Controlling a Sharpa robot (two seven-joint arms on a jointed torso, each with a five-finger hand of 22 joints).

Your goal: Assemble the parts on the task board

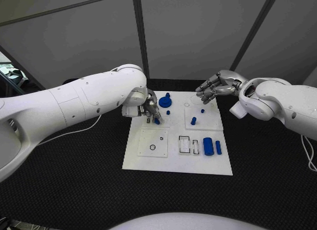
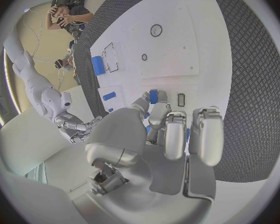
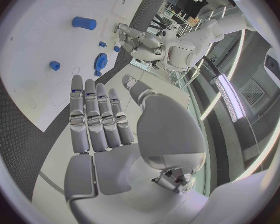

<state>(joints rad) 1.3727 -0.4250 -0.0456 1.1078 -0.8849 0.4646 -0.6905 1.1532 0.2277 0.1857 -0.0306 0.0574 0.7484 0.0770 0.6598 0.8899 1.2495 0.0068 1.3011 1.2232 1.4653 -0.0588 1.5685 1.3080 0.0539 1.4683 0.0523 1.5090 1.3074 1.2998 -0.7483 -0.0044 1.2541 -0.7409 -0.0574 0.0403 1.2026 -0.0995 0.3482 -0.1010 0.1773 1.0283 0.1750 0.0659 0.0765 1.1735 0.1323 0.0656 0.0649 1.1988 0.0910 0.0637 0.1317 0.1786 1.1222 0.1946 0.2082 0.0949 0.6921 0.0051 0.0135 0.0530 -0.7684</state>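
The white task board [image 1: 178, 160] lies mid-table. My left hand [image 1: 148, 110] reaches down onto its far left part and pinches a small blue part [image 1: 157, 120] at its fingertips; the left wrist view shows this part [image 2: 154, 95] between thumb and finger. My right hand [image 1: 217, 86] hovers above the board's far right corner, its fingers [image 3: 93, 114] straight and side by side, holding nothing. A blue gear [image 1: 164, 101] and short blue pegs [image 1: 193, 120] stand at the far end. A blue cylinder [image 1: 208, 146] and a thin blue bar [image 1: 218, 147] lie at the near right.
Outlined slots [image 1: 189, 145] sit left of the cylinder, with two small rings [image 1: 153, 146] on the near left plate. Black table [image 1: 75, 187] surrounds the board. Grey panels stand behind. A cable [image 1: 82, 129] runs under my left arm.
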